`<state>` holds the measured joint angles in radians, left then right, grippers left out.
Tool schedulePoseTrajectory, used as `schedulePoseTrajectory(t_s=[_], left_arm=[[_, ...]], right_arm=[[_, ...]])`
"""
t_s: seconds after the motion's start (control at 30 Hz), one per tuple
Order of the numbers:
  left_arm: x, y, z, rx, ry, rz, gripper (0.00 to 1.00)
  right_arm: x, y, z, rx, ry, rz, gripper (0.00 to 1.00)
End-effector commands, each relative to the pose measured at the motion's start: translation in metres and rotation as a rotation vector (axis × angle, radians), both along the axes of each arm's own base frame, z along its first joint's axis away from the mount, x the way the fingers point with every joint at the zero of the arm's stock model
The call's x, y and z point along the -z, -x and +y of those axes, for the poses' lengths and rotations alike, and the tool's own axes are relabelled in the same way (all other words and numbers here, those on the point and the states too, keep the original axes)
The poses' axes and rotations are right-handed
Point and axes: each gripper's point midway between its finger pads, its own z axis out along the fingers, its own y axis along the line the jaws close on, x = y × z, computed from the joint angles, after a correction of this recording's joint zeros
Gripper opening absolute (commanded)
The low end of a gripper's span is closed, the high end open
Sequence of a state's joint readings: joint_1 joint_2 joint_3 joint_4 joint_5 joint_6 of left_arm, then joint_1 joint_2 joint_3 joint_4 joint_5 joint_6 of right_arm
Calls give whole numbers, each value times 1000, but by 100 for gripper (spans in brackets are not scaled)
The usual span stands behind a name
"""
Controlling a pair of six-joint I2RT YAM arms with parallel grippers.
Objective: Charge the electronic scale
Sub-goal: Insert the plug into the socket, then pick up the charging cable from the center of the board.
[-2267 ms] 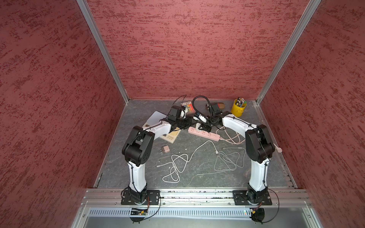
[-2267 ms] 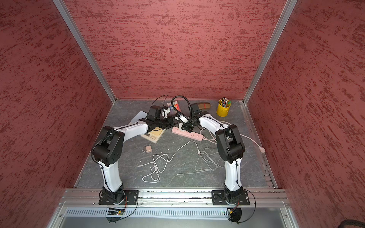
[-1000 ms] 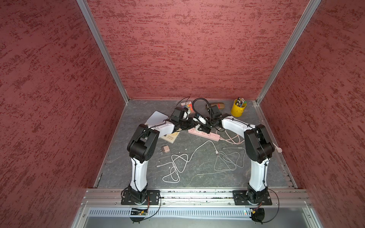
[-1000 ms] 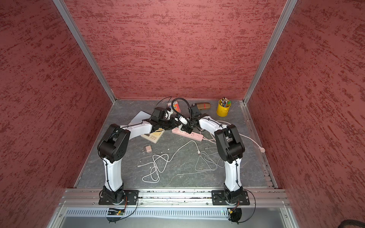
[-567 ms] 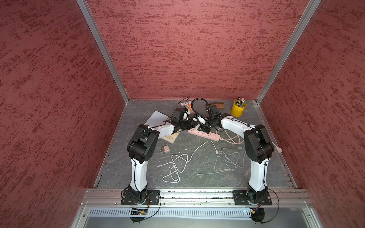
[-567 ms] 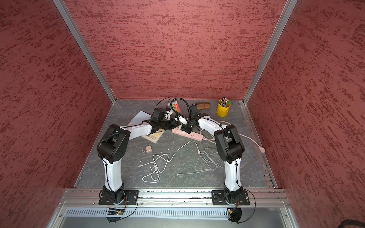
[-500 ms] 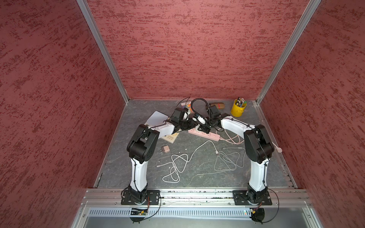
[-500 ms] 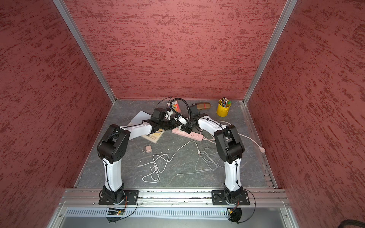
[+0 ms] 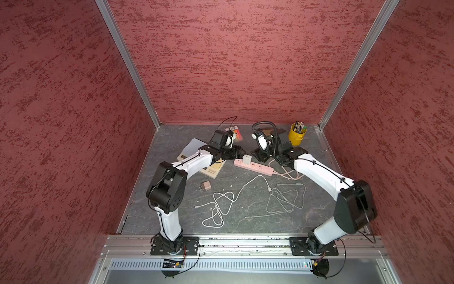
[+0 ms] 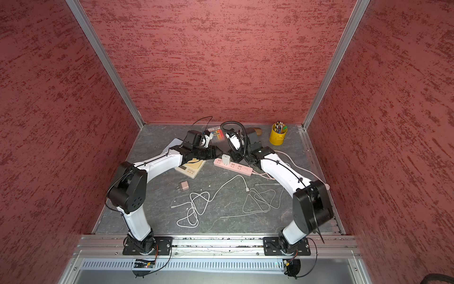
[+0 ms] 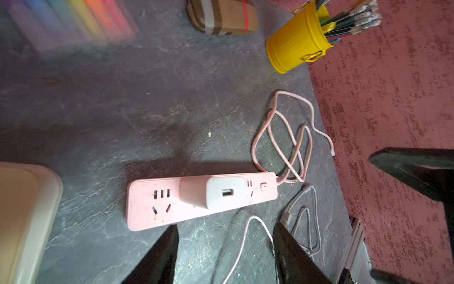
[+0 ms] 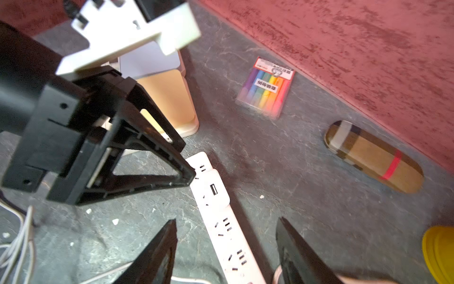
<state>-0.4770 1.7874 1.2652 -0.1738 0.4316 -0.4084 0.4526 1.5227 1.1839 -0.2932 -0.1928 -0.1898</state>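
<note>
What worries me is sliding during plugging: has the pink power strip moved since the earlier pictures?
No. The pink power strip keeps its place and angle relative to the yellow pencil cup.

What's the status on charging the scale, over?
Left gripper, right gripper open, empty. Charger sits in power strip, port empty; scale uncabled. Loose cables on table, nothing blocking.

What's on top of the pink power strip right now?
A white USB charger stands on the pink power strip. Its USB port is empty, no cable. The charger's prongs and the socket beneath it are covered. The other outlets are bare.
</note>
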Motion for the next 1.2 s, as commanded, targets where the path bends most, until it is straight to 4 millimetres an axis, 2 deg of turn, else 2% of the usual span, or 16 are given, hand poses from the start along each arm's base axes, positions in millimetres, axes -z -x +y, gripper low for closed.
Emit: schedulePoseTrajectory(t_s=[0.0, 0.07, 0.13, 0.23, 0.33, 0.43, 0.67, 0.73, 0.87, 0.97, 1.07, 1.17], left_arm=[[-9, 13, 4, 44, -26, -84, 62], [-8, 27, 0, 86, -38, -103, 62], [-1, 42, -6, 131, -67, -110, 63], [11, 60, -19, 187, -94, -100, 63], [21, 68, -29, 212, -99, -86, 63], [28, 71, -34, 218, -91, -68, 63], [34, 74, -37, 219, -98, -57, 63], [38, 74, -35, 217, -106, -52, 63], [44, 74, -34, 217, -114, -40, 63], [46, 75, -35, 223, -113, -35, 64], [47, 74, -34, 226, -118, -36, 64], [46, 72, -29, 214, -121, -33, 64]], right_arm=[[17, 8, -26, 222, -70, 89, 65], [35, 27, -42, 299, -62, 166, 63], [64, 47, -57, 377, -36, 272, 59], [100, 76, -65, 425, -54, 401, 55], [120, 92, -66, 449, -93, 465, 54], [131, 93, -66, 469, -88, 480, 50], [159, 94, -73, 561, 90, 474, 40], [162, 97, -71, 568, 115, 475, 40], [173, 108, -65, 579, 158, 495, 48], [186, 117, -62, 584, 201, 516, 47], [192, 121, -58, 583, 236, 526, 40], [191, 122, -55, 583, 268, 515, 24]])
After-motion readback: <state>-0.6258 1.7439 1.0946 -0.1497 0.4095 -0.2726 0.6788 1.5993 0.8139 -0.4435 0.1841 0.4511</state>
